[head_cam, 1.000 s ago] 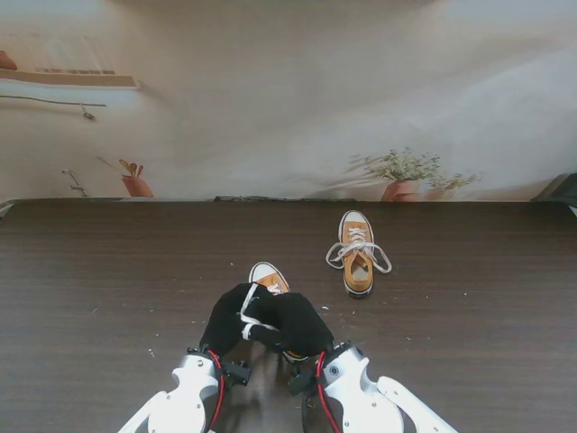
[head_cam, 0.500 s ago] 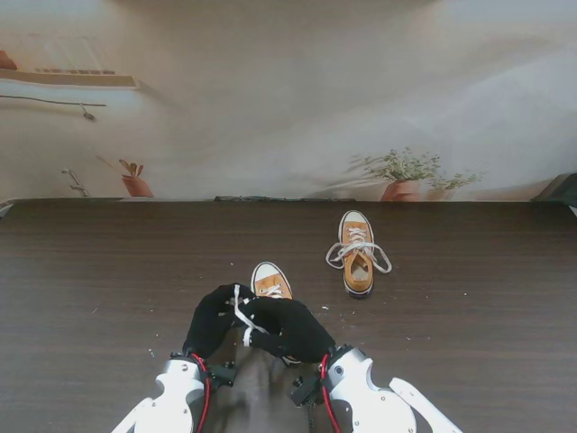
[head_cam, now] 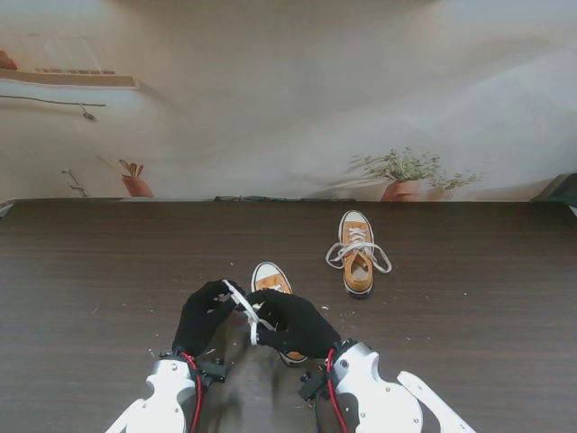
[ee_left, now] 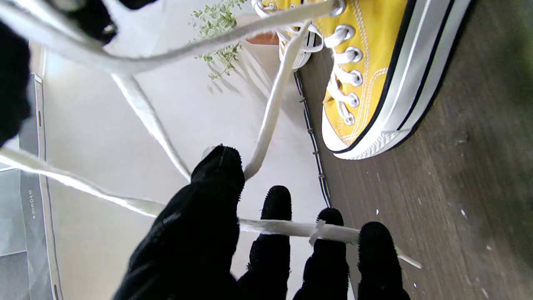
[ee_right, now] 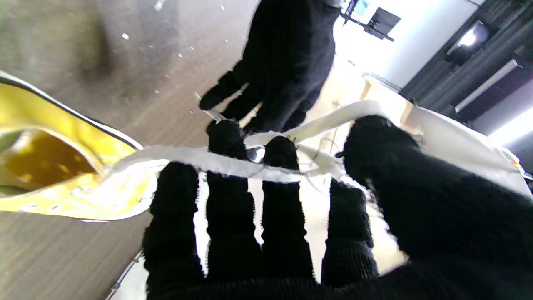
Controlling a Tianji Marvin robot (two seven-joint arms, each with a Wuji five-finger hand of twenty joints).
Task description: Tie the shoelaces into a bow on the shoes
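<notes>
A yellow sneaker [head_cam: 270, 281] with a white toe cap stands close in front of me, its middle hidden under my right hand [head_cam: 293, 325]. Both black-gloved hands hold its white laces [head_cam: 243, 307] lifted above the shoe. My left hand [head_cam: 203, 316] pinches one lace end [ee_left: 291, 228] between thumb and fingers, just left of the shoe [ee_left: 374, 71]. The right hand [ee_right: 291, 216] presses a lace strand [ee_right: 216, 162] across its fingers with the thumb, beside the shoe's opening [ee_right: 50, 166]. A second yellow sneaker [head_cam: 357, 255] lies farther off to the right, laces loosely spread.
The dark wood-grain table [head_cam: 469, 325] carries small white specks around the near shoe. A pale backdrop printed with potted plants [head_cam: 410, 176] rises at the table's far edge.
The left hand has drawn away from the right one, moving left. The lace now stretches between them, and more of the near shoe's toe shows.
</notes>
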